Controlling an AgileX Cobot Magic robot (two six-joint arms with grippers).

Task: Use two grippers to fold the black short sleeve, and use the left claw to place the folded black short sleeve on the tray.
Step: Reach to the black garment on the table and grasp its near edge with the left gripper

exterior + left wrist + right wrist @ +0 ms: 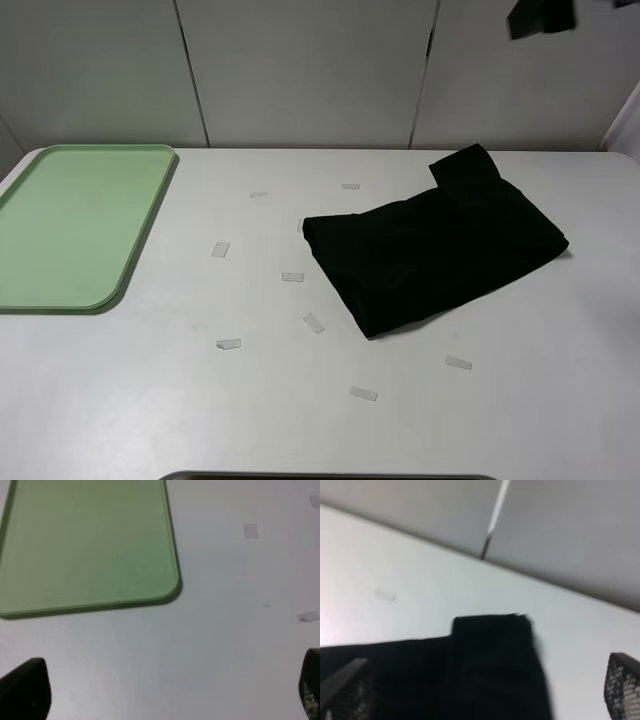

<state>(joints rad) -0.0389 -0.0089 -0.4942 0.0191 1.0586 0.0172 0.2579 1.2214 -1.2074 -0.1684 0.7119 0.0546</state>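
Black short sleeve (435, 255) lay folded beneath right gripper (485, 692), jaws spread, empty; left claw (170, 692) released, tray (90, 545) just ahead. Probably next: left claw crosses, grasps it

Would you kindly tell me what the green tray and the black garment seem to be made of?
The pale green rectangular tray looks like moulded plastic with a smooth finish: even colour, rounded corners, low raised rim. The folded black short-sleeve shirt looks like soft matte fabric, perhaps cotton: it slumps in layers and shows no shine, but the weave is too fine to see.
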